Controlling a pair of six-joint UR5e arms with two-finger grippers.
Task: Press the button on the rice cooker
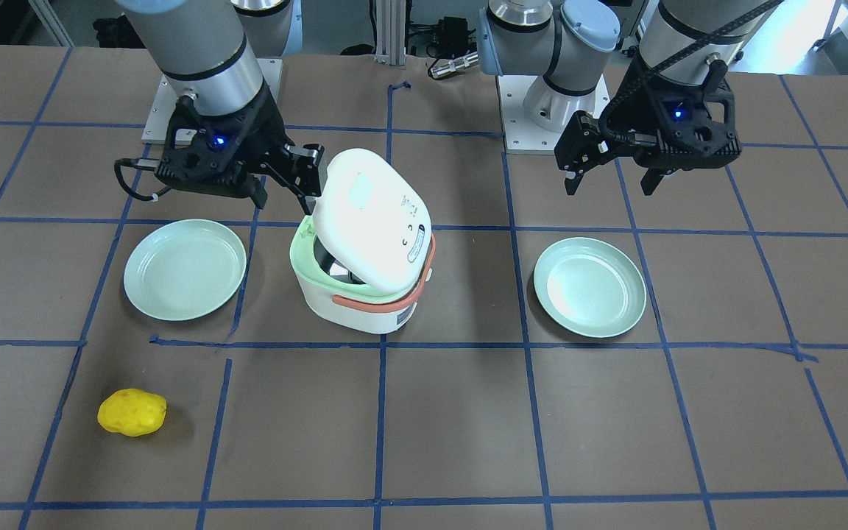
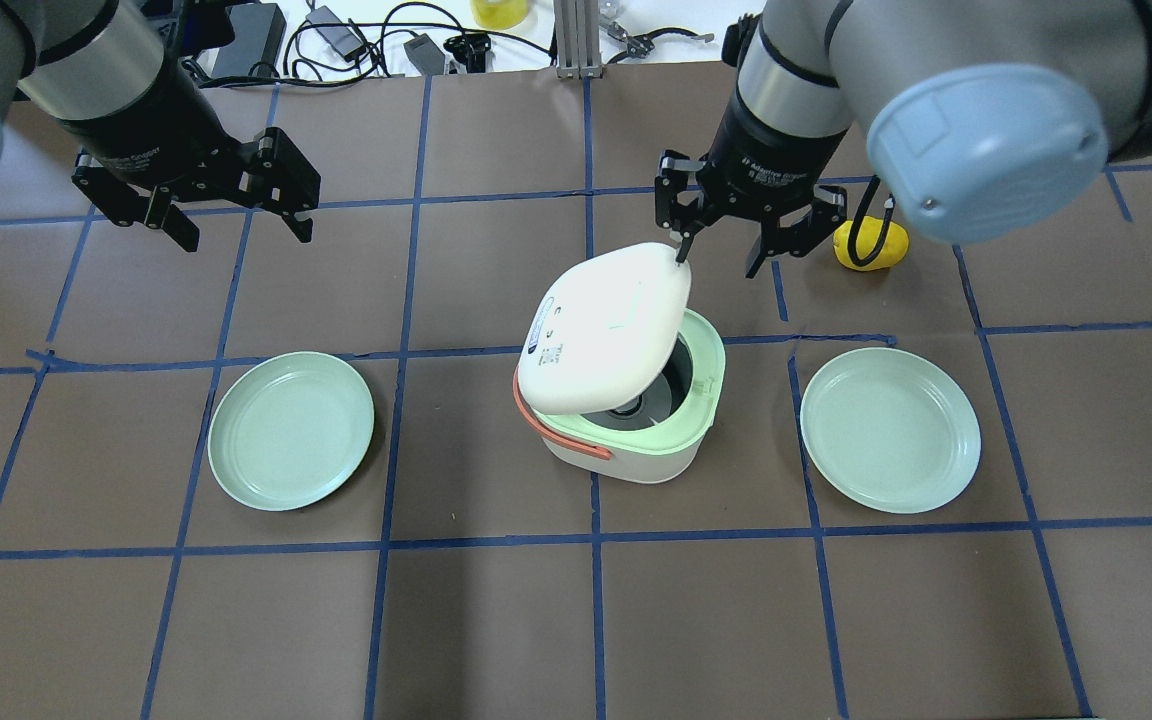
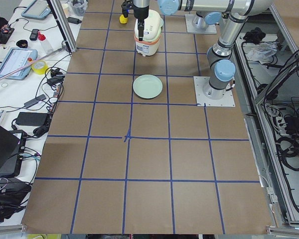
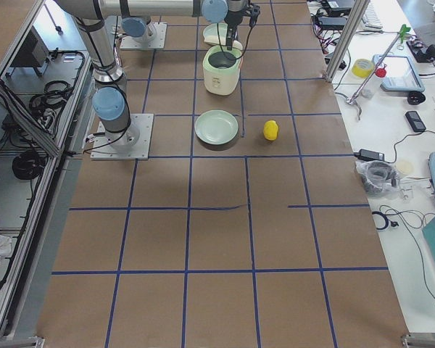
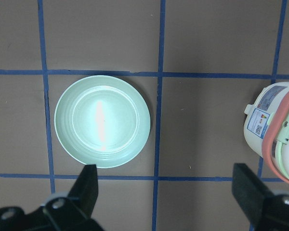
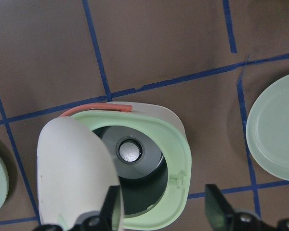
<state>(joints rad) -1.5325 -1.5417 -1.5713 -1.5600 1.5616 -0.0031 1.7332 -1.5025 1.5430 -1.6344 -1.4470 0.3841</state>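
Note:
The rice cooker [image 1: 361, 302] stands mid-table with its white lid [image 1: 372, 221] sprung up and tilted, and the inner pot [image 6: 130, 151] shows. The button [image 1: 360, 193], a pale rounded-square pad, sits on the lid's top near the raised edge. My right gripper [image 1: 284, 195] is open beside that raised edge, and one fingertip [image 2: 682, 255] is at the lid's rim. In the right wrist view its fingers [image 6: 111, 207] straddle the lid [image 6: 72, 173] and the pot rim. My left gripper [image 2: 244, 235] is open and empty, well away, above a green plate [image 5: 102, 121].
Two pale green plates [image 2: 291, 430] [image 2: 889, 430] lie on either side of the cooker. A yellow lumpy object [image 2: 871, 245] lies beyond my right gripper. Blue tape lines grid the brown table. Cables and gear lie past the far table edge.

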